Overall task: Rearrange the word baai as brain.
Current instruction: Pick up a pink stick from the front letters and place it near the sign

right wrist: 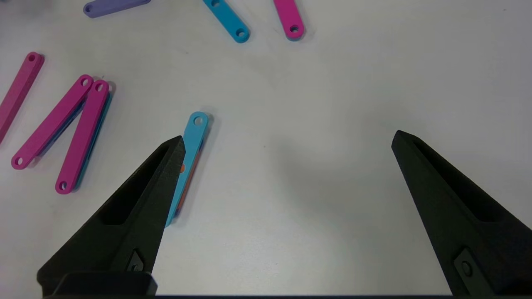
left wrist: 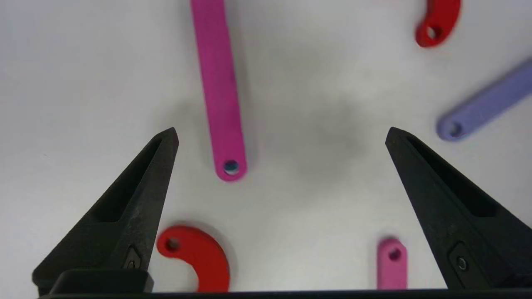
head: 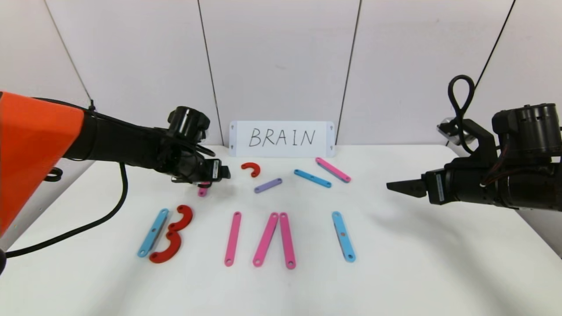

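Hovering at the left of the head frame, the left gripper is holding its fingers wide apart and empty above a long pink bar; in the left wrist view that pink bar is lying between the two fingers, nearer to one of them. Below it, at lower left, the blue bar and two red curves are forming the B. Going right, a lone pink bar, a pink pair joined at the top and a blue bar are making the rest of the row. Above them, near the white card, a small red curve, a purple bar, another blue bar and a pink bar are lying loose. At the right, the right gripper is waiting, fingers also spread with nothing between them.

The risk, I think, is that the off-centre bar is sliding or turning when the fingers are closing, or that a finger is pushing the upper red curve of the B. The table is giving wide open room at the right and front; its left edge is close to the left arm
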`<state>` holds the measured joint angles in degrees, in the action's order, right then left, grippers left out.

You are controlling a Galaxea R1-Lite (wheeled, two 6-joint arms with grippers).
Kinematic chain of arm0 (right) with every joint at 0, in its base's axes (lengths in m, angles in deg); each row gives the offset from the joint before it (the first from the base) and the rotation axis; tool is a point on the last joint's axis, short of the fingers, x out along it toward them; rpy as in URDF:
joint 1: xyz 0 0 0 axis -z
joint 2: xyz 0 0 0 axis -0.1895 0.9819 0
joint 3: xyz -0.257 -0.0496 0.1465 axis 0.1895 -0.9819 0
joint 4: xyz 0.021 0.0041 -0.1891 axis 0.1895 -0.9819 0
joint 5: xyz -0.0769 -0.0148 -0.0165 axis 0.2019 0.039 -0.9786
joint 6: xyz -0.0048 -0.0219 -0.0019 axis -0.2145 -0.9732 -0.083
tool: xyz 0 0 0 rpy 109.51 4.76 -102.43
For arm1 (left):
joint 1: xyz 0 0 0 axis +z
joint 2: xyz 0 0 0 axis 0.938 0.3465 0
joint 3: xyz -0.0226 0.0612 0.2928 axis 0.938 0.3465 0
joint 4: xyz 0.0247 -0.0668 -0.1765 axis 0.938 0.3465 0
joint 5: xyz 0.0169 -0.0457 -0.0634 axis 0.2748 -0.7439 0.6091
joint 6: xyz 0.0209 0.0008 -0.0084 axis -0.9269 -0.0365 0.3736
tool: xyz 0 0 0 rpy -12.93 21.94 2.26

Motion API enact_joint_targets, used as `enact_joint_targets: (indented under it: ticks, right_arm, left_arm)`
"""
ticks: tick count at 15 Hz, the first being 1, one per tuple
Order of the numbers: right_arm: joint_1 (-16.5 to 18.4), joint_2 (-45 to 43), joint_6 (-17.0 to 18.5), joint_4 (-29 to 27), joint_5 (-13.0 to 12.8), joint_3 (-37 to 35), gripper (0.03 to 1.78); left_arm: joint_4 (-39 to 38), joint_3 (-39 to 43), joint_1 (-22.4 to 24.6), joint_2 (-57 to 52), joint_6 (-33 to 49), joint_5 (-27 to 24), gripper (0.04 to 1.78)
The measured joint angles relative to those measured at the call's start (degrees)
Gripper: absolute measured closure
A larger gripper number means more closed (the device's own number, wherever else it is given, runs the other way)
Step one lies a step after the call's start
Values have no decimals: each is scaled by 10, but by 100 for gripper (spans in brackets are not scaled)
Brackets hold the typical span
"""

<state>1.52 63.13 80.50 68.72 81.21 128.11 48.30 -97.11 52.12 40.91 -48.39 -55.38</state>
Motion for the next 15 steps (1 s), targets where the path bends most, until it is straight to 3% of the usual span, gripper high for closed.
enact_joint_targets:
  ticks: [8, 15]
  right_arm:
    - [2, -1, 0, 0, -1, 1, 7]
    - [2, -2, 0, 0, -1, 0, 7]
  left_arm:
    - [8, 145, -102, -98, 4, 6, 7]
    - [8, 187, -122, -105, 7, 12, 7]
